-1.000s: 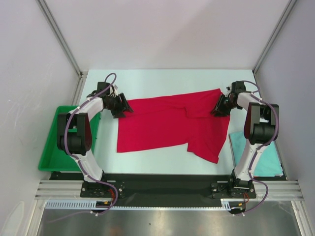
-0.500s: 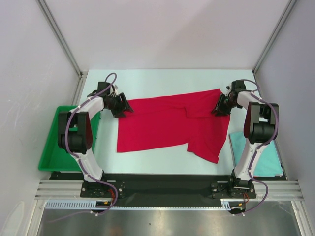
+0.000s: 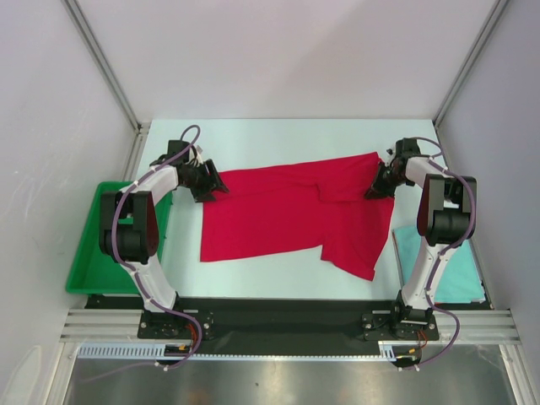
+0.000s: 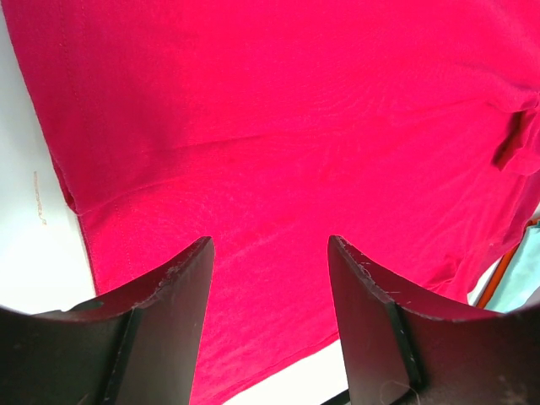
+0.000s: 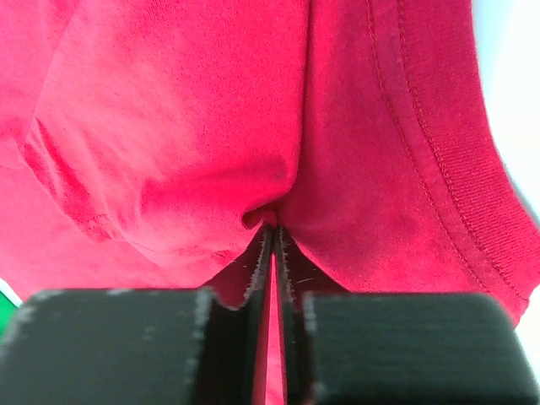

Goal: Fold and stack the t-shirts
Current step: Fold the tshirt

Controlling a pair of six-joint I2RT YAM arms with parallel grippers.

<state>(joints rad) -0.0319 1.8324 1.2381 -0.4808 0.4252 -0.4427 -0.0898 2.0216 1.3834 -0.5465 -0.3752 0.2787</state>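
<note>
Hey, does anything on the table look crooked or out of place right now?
The bright red cloth t-shirt lies skewed, not flat: a fold ridge runs near its middle, and cloth bunches where the right gripper pinches it.

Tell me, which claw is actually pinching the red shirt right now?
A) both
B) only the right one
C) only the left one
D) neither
B: the right claw has its fingers closed on a bunched fold of the red shirt, while the left claw is spread open over flat cloth.
</note>
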